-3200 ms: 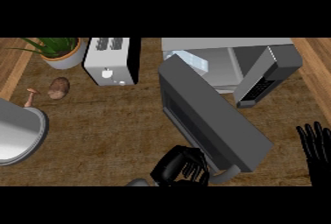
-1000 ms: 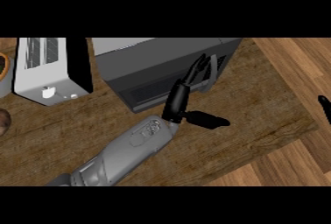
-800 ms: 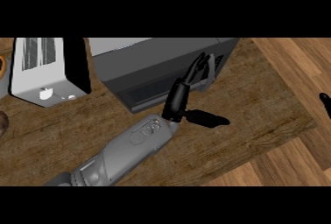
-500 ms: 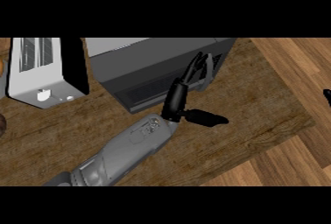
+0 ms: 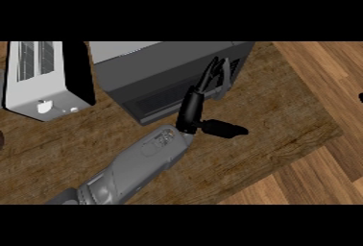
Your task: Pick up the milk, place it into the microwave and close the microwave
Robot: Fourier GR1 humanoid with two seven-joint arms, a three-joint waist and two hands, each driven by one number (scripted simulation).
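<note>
Plainly the brown wood-grain worktop [image 5: 85, 144] takes up most of what I can see, running out at its right edge to paler floorboards [image 5: 312, 178] below. On it stands the dark grey box-shaped microwave [image 5: 163, 67], its door shut flat against the front, so nothing of its inside shows; the milk is nowhere to be seen from here, and I would judge it sits behind that door, though I cannot check it. To the left of the microwave, just beside it, stands a white two-slot toaster [image 5: 42, 81] with nothing showing in its slots. A grey forearm comes up from the lower left and ends in the left robot hand [image 5: 197, 103], black, its fingers [image 5: 212, 72] straight and laid against the microwave's front near the right side, thumb sticking out to the right over the worktop, closed on nothing. Of the right robot hand only a tiny dark tip [image 5: 360, 97] shows at the far right edge, too little to tell its state. As for handling, I reckon a milk carton would be light when part empty, its walls giving a little under a squeeze and somewhat slick, best taken round the middle of the body from the side and kept upright.
</note>
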